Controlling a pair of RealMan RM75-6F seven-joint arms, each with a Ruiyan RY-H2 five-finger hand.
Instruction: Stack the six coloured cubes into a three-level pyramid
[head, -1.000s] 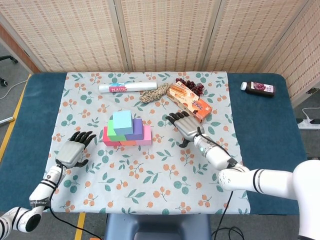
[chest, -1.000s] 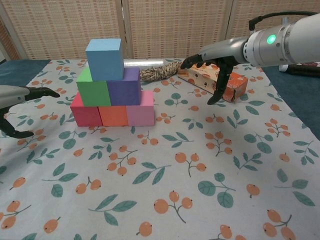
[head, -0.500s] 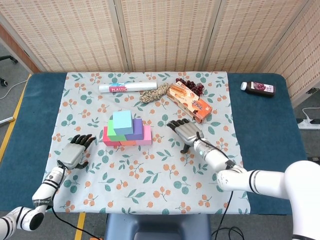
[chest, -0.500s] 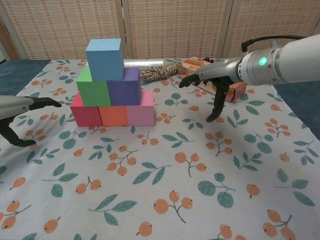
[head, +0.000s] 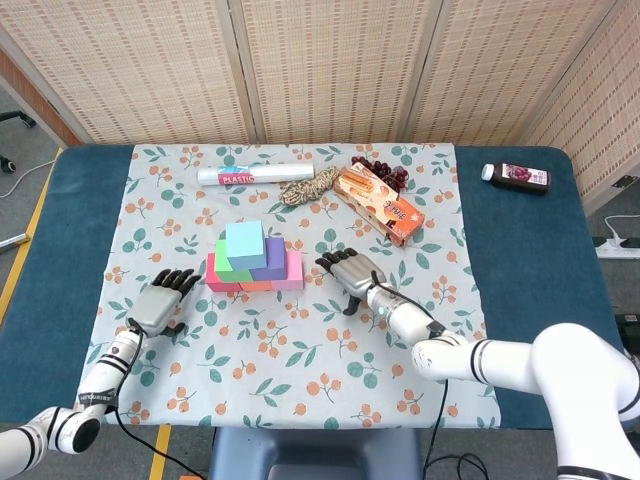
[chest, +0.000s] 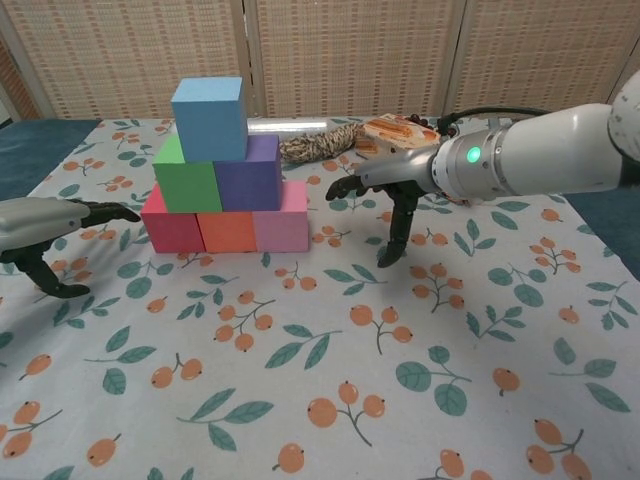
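The cubes form a three-level pyramid on the floral cloth. A red cube (chest: 170, 224), an orange cube (chest: 227, 231) and a pink cube (chest: 282, 222) make the base. A green cube (chest: 186, 178) and a purple cube (chest: 250, 171) sit on them, with a light blue cube (chest: 209, 118) (head: 245, 240) on top. My left hand (head: 160, 300) (chest: 40, 228) hovers to the left of the stack, fingers apart, holding nothing. My right hand (head: 350, 273) (chest: 395, 190) is to the right of the stack, fingers spread and pointing left toward the stack, empty.
Along the back of the cloth lie a plastic-wrap roll (head: 250, 175), a coil of twine (head: 310, 186), an orange snack box (head: 380, 203) and dark berries (head: 385, 172). A small bottle (head: 517, 176) lies on the blue table at far right.
My right hand has moved left and nearer, away from the snack box toward the stack. My left hand has shifted slightly right toward the red cube. The pyramid has not moved.
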